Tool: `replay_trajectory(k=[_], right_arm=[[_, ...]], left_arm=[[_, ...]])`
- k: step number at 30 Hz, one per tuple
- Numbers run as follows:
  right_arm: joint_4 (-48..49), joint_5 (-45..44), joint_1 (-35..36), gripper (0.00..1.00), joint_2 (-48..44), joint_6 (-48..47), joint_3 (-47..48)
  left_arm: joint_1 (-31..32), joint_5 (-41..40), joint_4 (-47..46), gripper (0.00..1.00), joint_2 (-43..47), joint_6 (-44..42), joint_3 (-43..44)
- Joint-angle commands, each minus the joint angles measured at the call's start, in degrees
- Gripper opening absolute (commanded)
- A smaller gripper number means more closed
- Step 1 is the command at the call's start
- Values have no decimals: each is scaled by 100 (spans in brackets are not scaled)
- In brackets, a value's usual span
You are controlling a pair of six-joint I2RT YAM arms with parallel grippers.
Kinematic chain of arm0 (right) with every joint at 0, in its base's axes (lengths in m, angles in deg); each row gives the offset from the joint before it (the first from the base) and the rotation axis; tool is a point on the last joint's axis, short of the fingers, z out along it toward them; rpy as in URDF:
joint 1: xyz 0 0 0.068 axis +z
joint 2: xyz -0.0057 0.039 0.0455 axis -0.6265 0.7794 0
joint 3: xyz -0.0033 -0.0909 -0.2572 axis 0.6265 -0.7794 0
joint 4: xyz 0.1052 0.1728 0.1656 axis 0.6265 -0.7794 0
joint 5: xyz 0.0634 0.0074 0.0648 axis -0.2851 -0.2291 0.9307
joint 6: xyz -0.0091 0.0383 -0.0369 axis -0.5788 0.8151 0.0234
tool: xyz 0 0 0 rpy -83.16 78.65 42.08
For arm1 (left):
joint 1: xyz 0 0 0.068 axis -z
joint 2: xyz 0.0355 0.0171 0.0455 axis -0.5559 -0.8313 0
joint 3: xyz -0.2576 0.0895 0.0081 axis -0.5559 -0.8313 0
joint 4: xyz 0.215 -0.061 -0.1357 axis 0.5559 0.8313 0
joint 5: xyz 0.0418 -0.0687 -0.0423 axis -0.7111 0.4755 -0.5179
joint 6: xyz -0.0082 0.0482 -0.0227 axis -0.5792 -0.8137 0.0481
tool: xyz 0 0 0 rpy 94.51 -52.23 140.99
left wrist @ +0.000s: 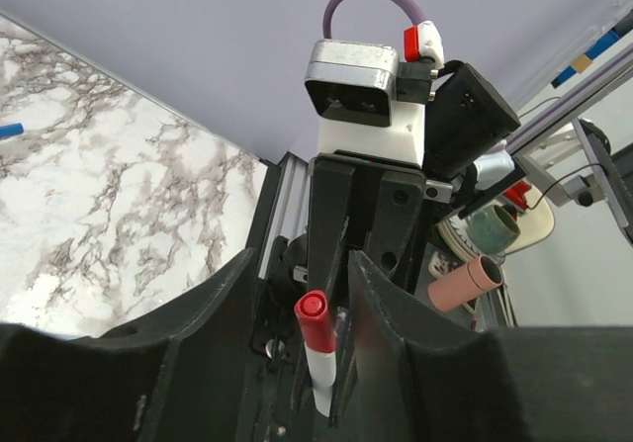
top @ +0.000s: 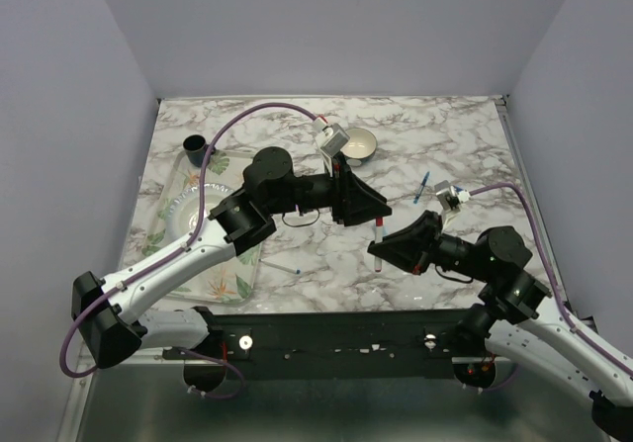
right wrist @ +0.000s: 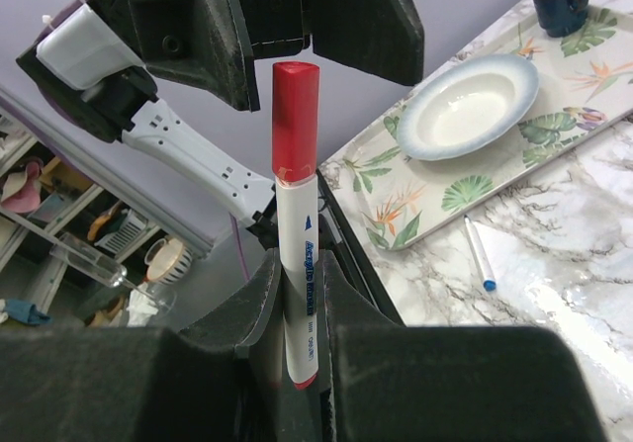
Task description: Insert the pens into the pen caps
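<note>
A white pen (right wrist: 298, 220) wearing a red cap (right wrist: 295, 116) stands upright in my right gripper (right wrist: 300, 264), which is shut on its barrel. In the top view this pen (top: 378, 232) hangs between the two grippers above the table's middle. My left gripper (top: 371, 208) is open, its fingers (right wrist: 198, 37) straddling the cap's top without pressing it. The left wrist view shows the red cap (left wrist: 315, 318) in the gap of the left gripper (left wrist: 302, 264). A white pen with a blue tip (right wrist: 478, 254) lies on the marble. A dark blue pen (top: 422, 187) lies at the right.
A leaf-patterned tray (top: 237, 276) at the left holds a plate (right wrist: 465, 106) and a dark cup (top: 195, 147). A white bowl (top: 358, 143) stands at the back. The blue-tipped pen (top: 282, 267) lies beside the tray's right edge.
</note>
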Motion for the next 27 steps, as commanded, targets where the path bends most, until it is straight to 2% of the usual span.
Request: replay_trajectory(k=[1,5,11,17,21,24,27], right_arm=[[217,78,-17,1,21,1,-103],[199,60,-17,1,21,27,-77],[357,43,-8,1,38,54,-6],[524,-300,-17,1,-31,1,160],[989,-397,-17,1,-6,-34,344],[860,-432,-17,1,231,-147,721],[613,-572,-17,1,425,-157,925]], left_arm=[[19,266,-209,46,24,21,-63],[11,433,-376,24,32,100,-151],[11,784,-683,0,41,416,-449],[11,1075,-1860,0,199,1628,-1117],[11,1057,-2668,0,217,2393,-1504],[28,935,-2733,0,270,2632,-1566],[54,847,-2094,0,349,2187,-1452]])
